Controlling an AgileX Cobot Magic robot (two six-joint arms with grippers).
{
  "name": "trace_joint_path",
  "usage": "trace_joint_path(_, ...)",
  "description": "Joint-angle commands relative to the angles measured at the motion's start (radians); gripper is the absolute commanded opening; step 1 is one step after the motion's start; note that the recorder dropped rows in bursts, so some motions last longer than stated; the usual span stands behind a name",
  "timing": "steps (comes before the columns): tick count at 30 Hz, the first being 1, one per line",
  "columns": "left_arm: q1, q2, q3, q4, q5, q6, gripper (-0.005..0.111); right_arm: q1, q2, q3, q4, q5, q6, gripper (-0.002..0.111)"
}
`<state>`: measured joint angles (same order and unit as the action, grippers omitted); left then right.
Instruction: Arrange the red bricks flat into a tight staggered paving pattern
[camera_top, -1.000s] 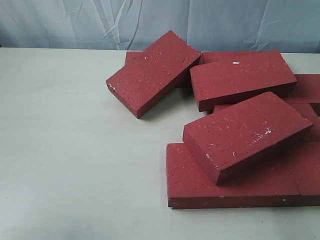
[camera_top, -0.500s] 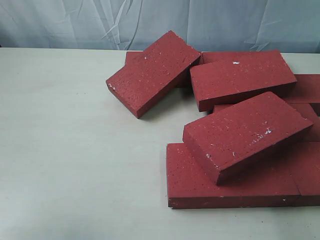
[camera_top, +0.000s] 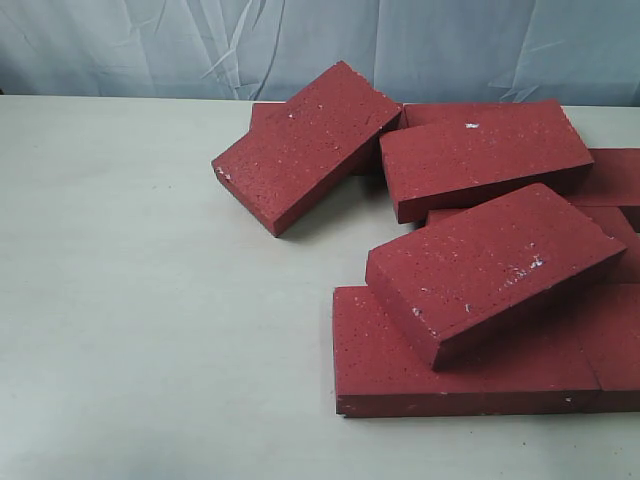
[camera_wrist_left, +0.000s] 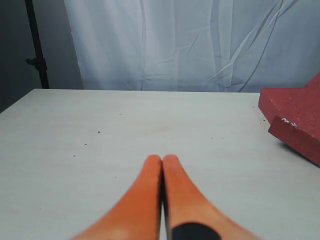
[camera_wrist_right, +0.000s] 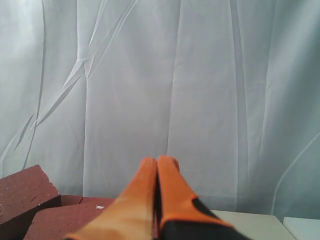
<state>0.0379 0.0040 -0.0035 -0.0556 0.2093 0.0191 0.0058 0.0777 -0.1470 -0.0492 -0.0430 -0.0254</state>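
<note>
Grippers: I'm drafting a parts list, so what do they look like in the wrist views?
The left gripper has two smooth orange fingers tapering to rounded tips, with a black patch near the base of one. The right gripper looks the same, orange with a black patch. No cables or markings show; the arms themselves are out of view.

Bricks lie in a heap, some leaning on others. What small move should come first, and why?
Probably open the left gripper and bring it toward the leftmost brick, which leans on another. The jaws are shut and empty over the table, and that brick lies nearest that side.
</note>
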Motion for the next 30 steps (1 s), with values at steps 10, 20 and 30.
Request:
trace_joint_path(10,0.0,-0.004,0.003,-0.002,-0.009,-0.008,0.0,-0.006,0.257,-0.233,-0.002,0.184,0.001,-0.001)
trace_joint_path(20,0.0,-0.004,0.003,-0.002,-0.009,-0.008,0.0,-0.006,0.443,-0.358,-0.002,0.275,0.001,-0.001)
trace_joint_path(30,0.0,-0.004,0.003,-0.002,-0.009,-0.008,0.0,-0.006,0.487,-0.368,-0.002,0.233,0.001,-0.001)
